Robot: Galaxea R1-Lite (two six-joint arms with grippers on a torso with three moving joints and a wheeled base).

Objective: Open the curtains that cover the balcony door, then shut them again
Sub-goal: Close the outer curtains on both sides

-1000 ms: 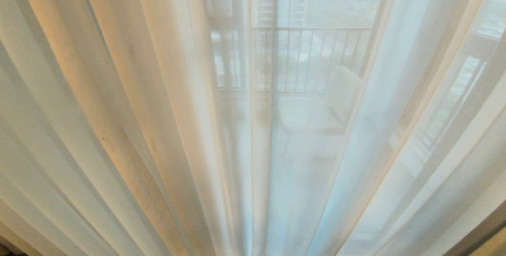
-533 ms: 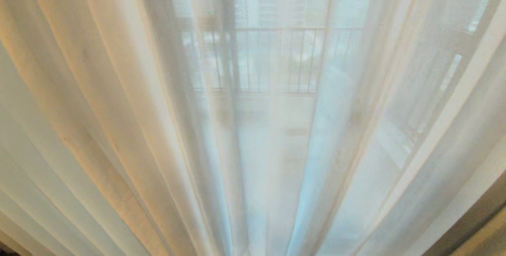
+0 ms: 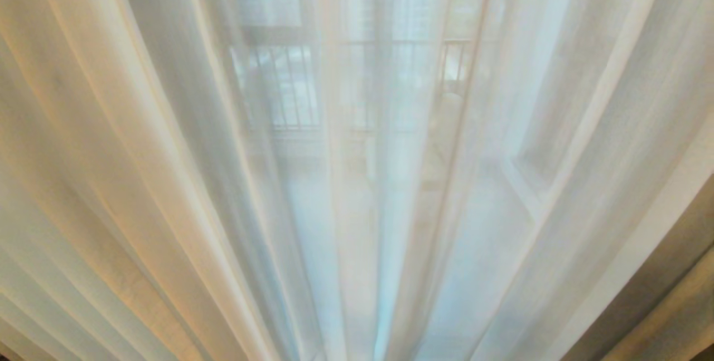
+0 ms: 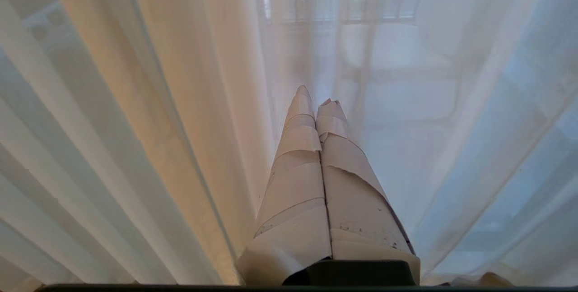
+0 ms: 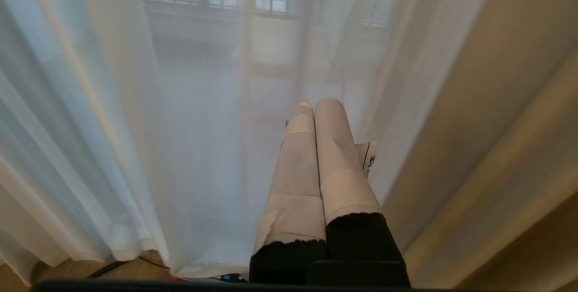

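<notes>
The curtains fill the head view: thin white sheers [image 3: 357, 221] hang in pleats across the middle, and a heavy beige drape [image 3: 658, 294] edges the lower right. The balcony door [image 3: 385, 99] shows only dimly through the sheers. No arm appears in the head view. In the left wrist view my left gripper [image 4: 316, 97] is shut and empty, its taped fingers pointing at the sheers [image 4: 429, 147] close in front. My right gripper [image 5: 316, 104] is also shut and empty, with sheers [image 5: 180, 147] on one side and the beige drape [image 5: 496, 125] on the other.
A balcony railing [image 3: 279, 87] and a pale chair [image 3: 452, 110] show faintly beyond the glass. In the right wrist view the sheer's hem ends above a wooden floor [image 5: 18, 278] where a dark cable [image 5: 113, 265] lies.
The whole head view has shifted, so the camera has moved: the railing and folds slid left and more of the beige drape shows at the lower right.
</notes>
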